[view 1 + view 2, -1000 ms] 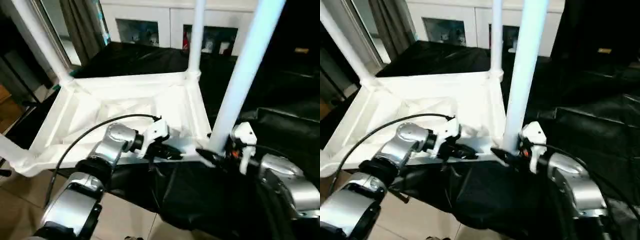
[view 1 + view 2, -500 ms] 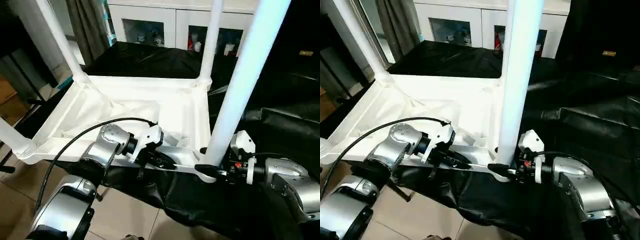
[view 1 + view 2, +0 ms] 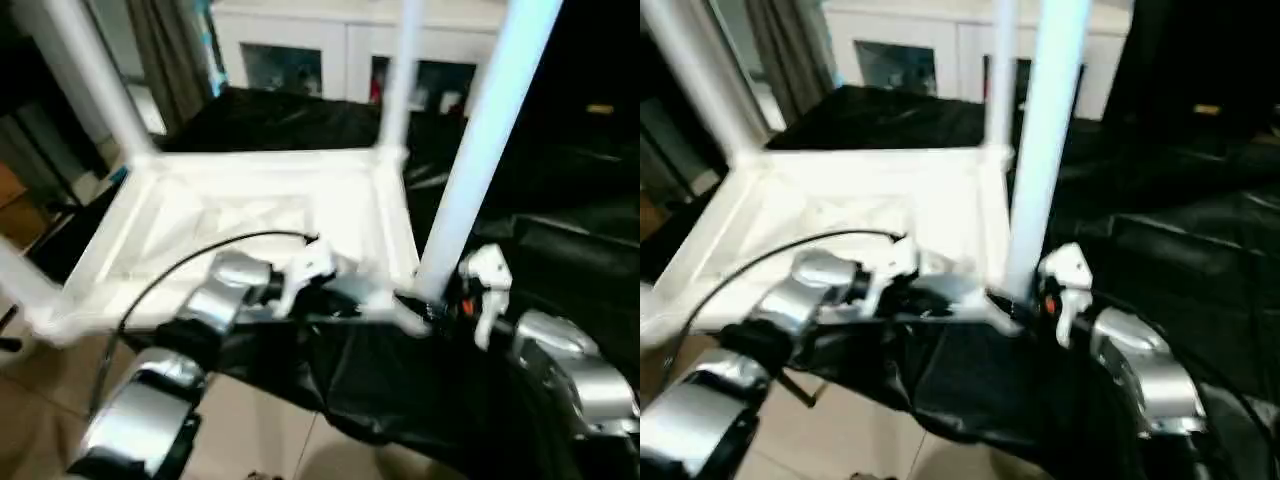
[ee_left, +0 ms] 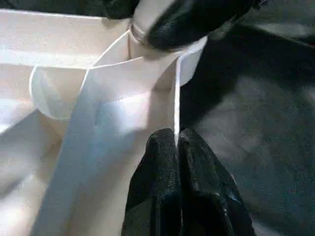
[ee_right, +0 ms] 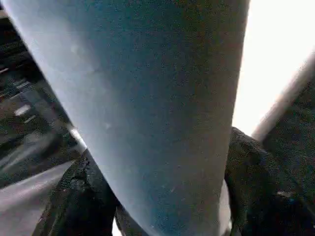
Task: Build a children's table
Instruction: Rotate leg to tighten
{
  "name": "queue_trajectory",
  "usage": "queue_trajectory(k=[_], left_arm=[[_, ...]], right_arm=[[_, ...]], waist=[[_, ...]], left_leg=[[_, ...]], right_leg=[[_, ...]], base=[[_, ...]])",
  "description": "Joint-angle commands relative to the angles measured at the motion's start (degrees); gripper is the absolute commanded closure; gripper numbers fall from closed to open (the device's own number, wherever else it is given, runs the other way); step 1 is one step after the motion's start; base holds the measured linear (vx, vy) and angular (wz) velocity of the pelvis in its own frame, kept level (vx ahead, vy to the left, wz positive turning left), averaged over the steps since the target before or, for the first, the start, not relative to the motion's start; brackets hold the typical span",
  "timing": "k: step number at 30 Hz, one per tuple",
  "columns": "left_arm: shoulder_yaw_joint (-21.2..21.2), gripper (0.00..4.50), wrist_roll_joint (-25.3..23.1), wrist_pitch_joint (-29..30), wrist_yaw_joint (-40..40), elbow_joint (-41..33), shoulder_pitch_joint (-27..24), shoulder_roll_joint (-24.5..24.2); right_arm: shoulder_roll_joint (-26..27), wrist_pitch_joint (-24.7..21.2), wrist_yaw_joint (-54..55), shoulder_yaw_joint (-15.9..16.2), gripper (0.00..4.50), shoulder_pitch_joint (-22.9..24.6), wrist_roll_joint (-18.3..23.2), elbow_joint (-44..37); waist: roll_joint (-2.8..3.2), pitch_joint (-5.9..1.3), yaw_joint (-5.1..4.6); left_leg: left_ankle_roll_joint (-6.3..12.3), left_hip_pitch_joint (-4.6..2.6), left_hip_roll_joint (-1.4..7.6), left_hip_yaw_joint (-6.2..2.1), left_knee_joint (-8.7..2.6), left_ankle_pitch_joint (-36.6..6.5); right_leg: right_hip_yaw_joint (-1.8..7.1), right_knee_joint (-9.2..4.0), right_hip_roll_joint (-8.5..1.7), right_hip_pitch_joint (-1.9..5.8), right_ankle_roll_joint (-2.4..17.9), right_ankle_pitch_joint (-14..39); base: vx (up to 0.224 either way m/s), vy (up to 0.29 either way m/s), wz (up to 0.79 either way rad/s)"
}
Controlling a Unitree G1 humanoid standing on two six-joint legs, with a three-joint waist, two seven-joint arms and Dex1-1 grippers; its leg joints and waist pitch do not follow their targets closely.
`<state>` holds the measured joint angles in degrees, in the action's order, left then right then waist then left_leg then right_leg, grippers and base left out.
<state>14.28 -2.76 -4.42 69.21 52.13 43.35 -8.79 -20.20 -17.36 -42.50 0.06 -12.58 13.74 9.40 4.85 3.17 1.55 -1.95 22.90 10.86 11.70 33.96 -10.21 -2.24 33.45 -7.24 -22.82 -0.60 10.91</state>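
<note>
Now keep your right jaws (image 3: 425, 308) hugging the leg (image 3: 470, 170) and screw it in while the clenched left jaws (image 4: 176, 147) steady the tabletop (image 3: 250, 215) rim.

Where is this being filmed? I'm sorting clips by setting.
Probably a room in a home or a staged living space: a white cabinet with glass doors, a curtain and a tiled floor.

Head stereo pair looks forward-down over forearms, sharing upturned children's table (image 3: 250, 215). Left wrist camera close on near corner socket (image 4: 147, 69); right wrist camera hard against leg (image 5: 157, 108).
</note>
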Motion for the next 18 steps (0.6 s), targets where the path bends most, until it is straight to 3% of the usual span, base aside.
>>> queue_trajectory(k=[1, 4, 5, 6, 7, 8, 9, 10, 11, 12, 13, 14, 18], left_arm=[[-1.05, 4.5, 0.06, 0.81, -6.2, 0.57, 1.83, 3.86], [-0.79, 4.5, -0.6, 2.12, -10.86, 1.34, 2.17, 7.19], [-0.58, 4.5, -0.82, 2.44, -11.92, 1.43, 2.17, 8.08], [-0.58, 4.5, -0.82, 2.44, -11.92, 1.43, 2.17, 8.08], [-0.26, 4.5, -1.0, 2.42, -13.68, 1.71, 2.21, 9.39], [-0.2, 4.5, -0.98, 2.24, -13.86, 1.87, 2.29, 9.77], [-0.2, 4.5, -0.98, 2.24, -13.86, 1.87, 2.29, 9.77], [-0.2, 4.5, -0.98, 2.24, -13.86, 1.87, 2.29, 9.77], [-0.23, 4.5, -1.0, 2.09, -13.95, 2.02, 2.36, 9.99], [-0.23, 4.5, -0.98, 1.85, -13.98, 2.31, 2.51, 10.07], [-0.23, 4.5, -1.13, 1.5, -13.25, 2.51, 2.66, 9.87], [-0.23, 4.5, -1.13, 1.5, -13.25, 2.51, 2.66, 9.87], [0.22, 4.5, -1.03, 0.46, -9.28, 2.15, 2.45, 8.34]], right_arm=[[4.79, -2.4, 6.95, 2.92, 1.95, 0.52, -2.58, 4.45], [9.59, -2.29, 14.72, 2.19, 1.96, -0.93, -3.69, 7.24], [10.96, -2.13, 16.61, 2.21, 1.96, -1.38, -4.06, 8.03], [10.96, -2.13, 16.61, 2.21, 1.96, -1.38, -4.06, 8.03], [12.37, -0.71, 17.51, 4.02, 1.96, -1.93, -5.59, 8.75], [13.03, -0.29, 16.15, 4.5, 1.96, -1.85, -5.24, 8.45], [13.03, -0.29, 16.15, 4.5, 1.96, -1.85, -5.24, 8.45], [13.03, -0.29, 16.15, 4.5, 1.4, -1.85, -5.24, 8.45], [13.47, -0.08, 15.21, 4.71, 1.26, -1.78, -4.9, 8.23], [13.94, -0.03, 15.02, 4.4, 1.26, -1.81, -4.38, 7.91], [13.9, -0.18, 14.0, 3.94, 1.26, -1.94, -3.5, 7.36], [13.9, -0.18, 14.0, 3.94, 1.17, -1.94, -3.5, 7.36], [11.25, -0.39, 9.6, 4.33, 0.78, -1.8, -2.29, 5.24]], waist=[[-1.69, -2.9, -0.24], [-1.56, -2.53, -0.51], [-1.39, -2.29, -0.66], [-1.39, -2.29, -0.66], [-1.26, -2.07, -1.04], [-1.3, -1.95, -1.18], [-1.36, -1.95, -1.29], [-1.4, -2.0, -1.33], [-1.38, -2.17, -1.41], [-1.38, -2.17, -1.41], [-1.03, -2.24, -1.55], [-1.07, -2.41, -1.48], [-0.64, -2.26, -1.51]], left_leg=[[2.88, -1.52, 1.65, -0.86, -4.83, -15.16], [1.1, -1.82, 1.52, -1.05, -5.23, -18.86], [-0.08, -2.22, 1.59, -1.14, -5.55, -21.37], [-0.08, -2.22, 1.59, -1.14, -5.55, -21.37], [-1.08, -2.5, 1.43, -1.43, -5.89, -24.64], [-1.27, -2.92, 1.41, -1.45, -5.87, -26.6], [-1.23, -2.95, 1.35, -1.49, -5.85, -27.18], [-1.15, -2.88, 1.35, -1.58, -5.9, -27.27], [-0.63, -2.67, 1.39, -1.64, -6.03, -26.27], [-0.63, -2.67, 1.39, -1.64, -6.03, -26.27], [-0.11, -2.38, 1.4, -1.62, -6.17, -24.7], [0.27, -2.25, 1.47, -1.55, -6.16, -23.42], [0.59, -2.09, 1.51, -1.55, -6.29, -23.41]], right_leg=[[0.71, -4.23, -0.91, 1.81, 12.03, 15.68], [0.63, -4.96, -1.03, 1.52, 10.13, 22.43], [0.71, -5.35, -0.91, 1.08, 8.83, 24.95], [0.71, -5.35, -0.91, 1.08, 8.83, 24.95], [0.51, -5.86, -0.89, 1.2, 7.46, 28.02], [0.59, -6.28, -0.84, 0.71, 6.96, 29.3], [0.62, -6.38, -0.85, 0.68, 6.78, 29.71], [0.63, -6.35, -0.86, 0.81, 6.66, 29.69], [0.78, -6.28, -0.91, 0.99, 6.71, 28.26], [0.78, -6.28, -0.91, 0.99, 6.71, 28.26], [0.79, -6.14, -0.84, 1.24, 7.45, 25.03], [0.84, -5.86, -0.85, 1.39, 8.23, 22.52], [0.74, -5.74, -0.9, 1.57, 9.18, 21.29]], base=[[0.0, 0.0, 0.0], [0.0, 0.0, 0.0], [0.0, 0.0, 0.0], [0.0, 0.0, 0.0], [0.0, 0.0, 0.0], [0.0, 0.0, 0.0], [0.0, 0.0, 0.0], [0.0, 0.0, 0.0], [0.0, 0.0, 0.0], [0.0, 0.0, 0.0], [0.0, 0.0, 0.0], [0.0, 0.0, 0.0], [0.0, 0.0, 0.0]])
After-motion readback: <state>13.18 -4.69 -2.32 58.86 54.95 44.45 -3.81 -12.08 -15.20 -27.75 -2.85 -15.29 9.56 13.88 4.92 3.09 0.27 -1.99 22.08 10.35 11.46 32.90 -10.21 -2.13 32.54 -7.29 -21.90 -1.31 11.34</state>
